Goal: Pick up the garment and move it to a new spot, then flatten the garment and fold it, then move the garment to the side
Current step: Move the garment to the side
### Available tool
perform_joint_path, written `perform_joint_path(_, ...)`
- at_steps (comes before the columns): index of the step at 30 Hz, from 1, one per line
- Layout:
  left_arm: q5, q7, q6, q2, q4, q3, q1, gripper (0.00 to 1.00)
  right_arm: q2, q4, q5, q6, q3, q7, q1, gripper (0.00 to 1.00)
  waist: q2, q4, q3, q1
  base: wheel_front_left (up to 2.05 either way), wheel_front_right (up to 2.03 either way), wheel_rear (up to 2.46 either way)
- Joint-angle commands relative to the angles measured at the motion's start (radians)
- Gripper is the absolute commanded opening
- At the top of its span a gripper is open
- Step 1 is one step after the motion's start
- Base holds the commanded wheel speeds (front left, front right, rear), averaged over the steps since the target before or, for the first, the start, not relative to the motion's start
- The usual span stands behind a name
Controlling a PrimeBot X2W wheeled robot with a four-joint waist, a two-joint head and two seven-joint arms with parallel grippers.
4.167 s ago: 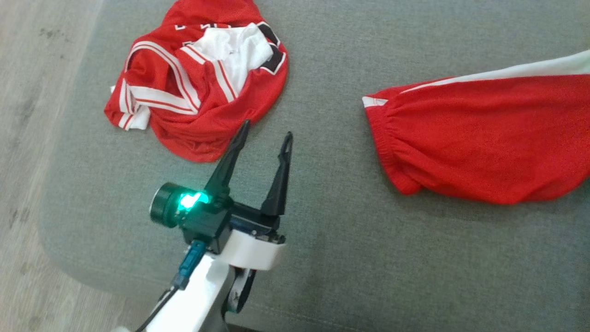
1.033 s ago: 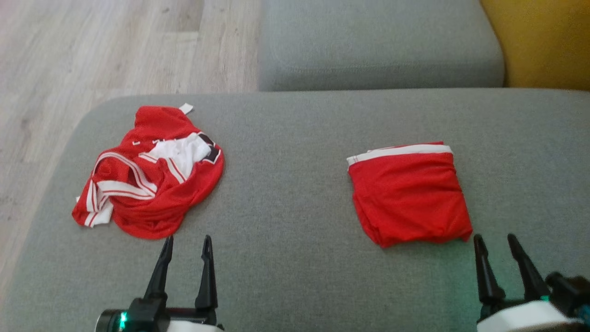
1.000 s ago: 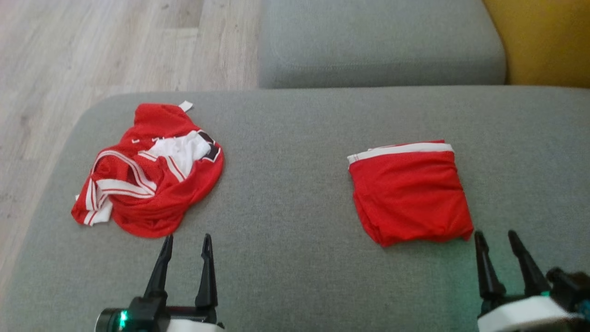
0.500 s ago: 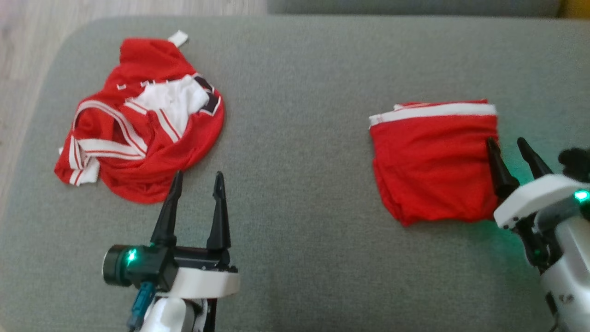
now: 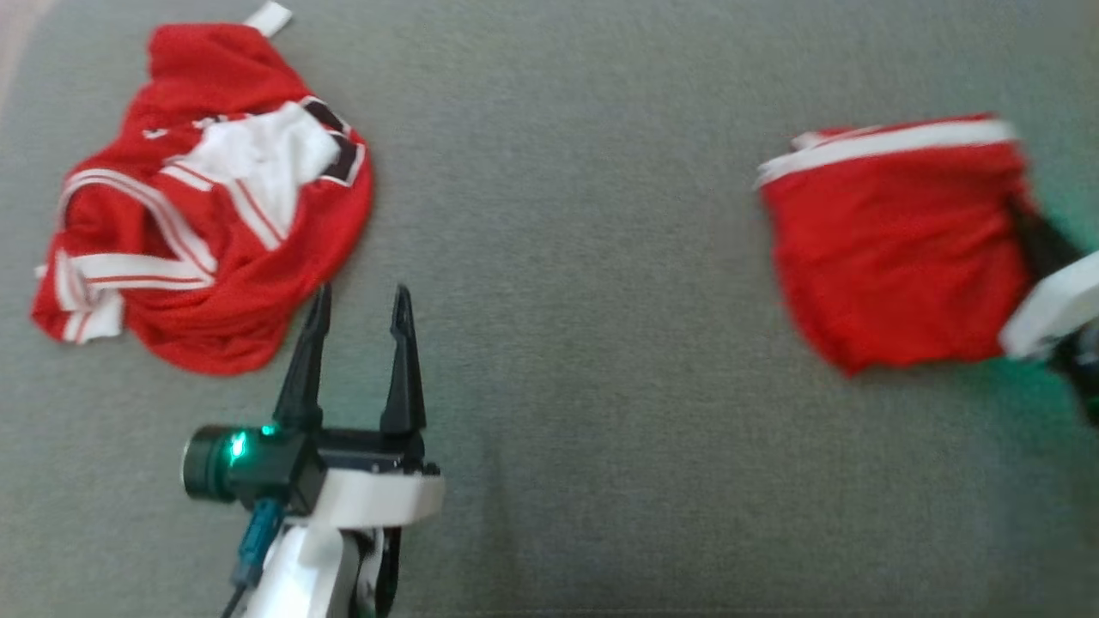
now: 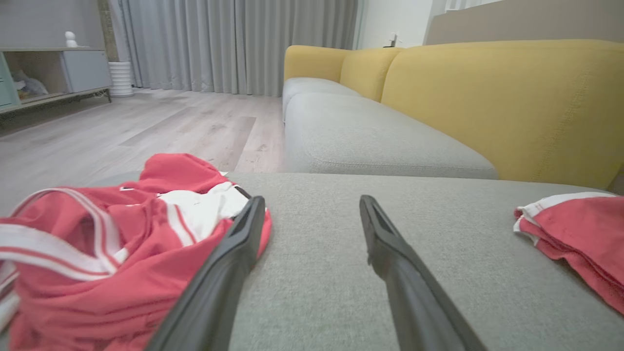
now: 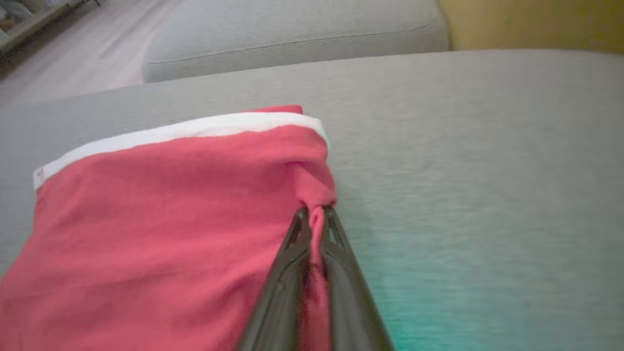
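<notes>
The garment is a folded red piece with a white band along its far edge, lying on the right of the grey cushion. My right gripper is blurred at its right edge. In the right wrist view the right gripper is shut on a pinched fold of the garment. My left gripper stands open and holds nothing, its tips just beside a crumpled red and white jersey. The left wrist view shows the left gripper open, the jersey on its left and the garment far right.
A second grey cushion and a yellow sofa back lie beyond the one I work on. Wooden floor runs off to the left of the cushion. Bare grey fabric stretches between the jersey and the garment.
The head view has tilted down and drawn closer to the cushion. My right gripper has reached the garment's right edge and shut on it. The left gripper stays open.
</notes>
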Motion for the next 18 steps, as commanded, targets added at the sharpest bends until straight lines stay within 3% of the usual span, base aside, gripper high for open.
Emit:
perform_joint_path(1, 0.013, -0.005, -0.004, -0.001, -0.036, 0.038, -0.05, 1.0, -0.085, -0.011, -0.012, -0.001, 0.013, -0.005, -0.025, 0.0, 0.0, -0.042, 0.048, -0.0001, 0.0, 0.0, 0.0)
perform_joint_path(8, 0.008, -0.005, -0.015, -0.001, -0.051, 0.022, -0.134, 1.0, -0.313, 0.047, -0.045, -0.001, -0.056, -0.021, -0.075, 0.0, 0.0, -0.075, 0.142, -0.0001, 0.0, 0.0, 0.0)
perform_joint_path(12, 0.0, -0.005, -0.01, -0.001, -0.068, 0.015, -0.169, 1.0, -0.395, 0.077, -0.098, -0.001, -0.118, -0.075, -0.097, 0.0, 0.0, -0.077, 0.175, -0.0001, 0.0, 0.0, 0.0)
perform_joint_path(13, -0.001, -0.005, -0.009, -0.001, -0.07, 0.015, -0.172, 1.0, -0.404, 0.084, -0.115, -0.001, -0.131, -0.085, -0.102, 0.07, 0.0, -0.077, 0.176, -0.0001, 0.0, 0.0, 0.0)
perform_joint_path(14, -0.002, -0.005, -0.009, -0.001, -0.071, 0.014, -0.175, 1.0, -0.408, 0.094, -0.132, -0.001, -0.145, -0.094, -0.107, 1.0, 0.0, -0.076, 0.176, -0.0001, 0.0, 0.0, 0.0)
perform_joint_path(18, -0.009, -0.005, -0.011, -0.001, -0.056, 0.012, -0.175, 1.0, -0.384, 0.127, -0.227, -0.001, -0.191, -0.131, -0.115, 1.0, 0.0, -0.065, 0.137, -0.0001, 0.0, 0.0, 0.0)
